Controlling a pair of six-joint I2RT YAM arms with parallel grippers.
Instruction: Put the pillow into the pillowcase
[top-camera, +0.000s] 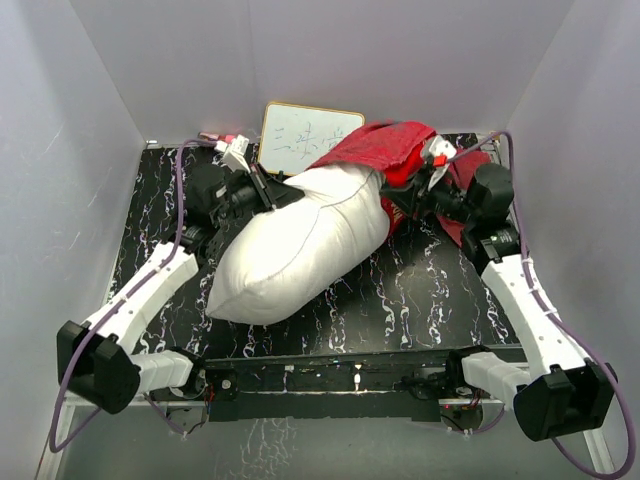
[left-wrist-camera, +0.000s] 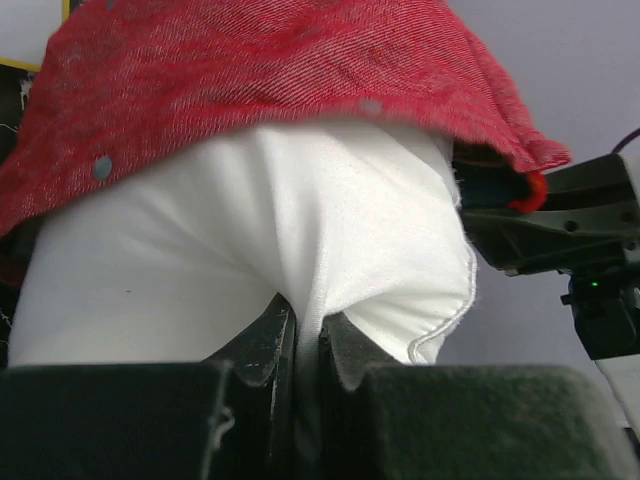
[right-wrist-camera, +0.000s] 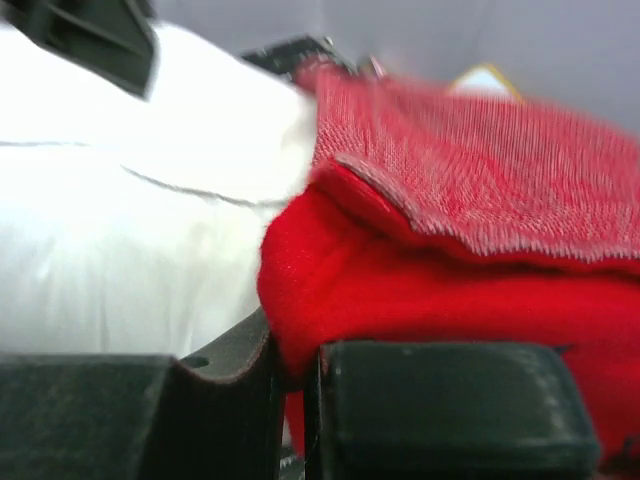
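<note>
Both arms (top-camera: 140, 300) have white links (top-camera: 530, 305), black joints (top-camera: 100, 368) and trailing purple cables (top-camera: 179, 195).

Far pillow (top-camera: 300, 250) end hidden inside pillowcase (top-camera: 385, 145); right wrist view blurred.

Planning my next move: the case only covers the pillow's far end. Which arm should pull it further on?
Right. The right hand is shut on the pillowcase edge beside the pillow, so it can likely draw the cloth along. The left hand pinches pillow fabric, better used as an anchor.
</note>
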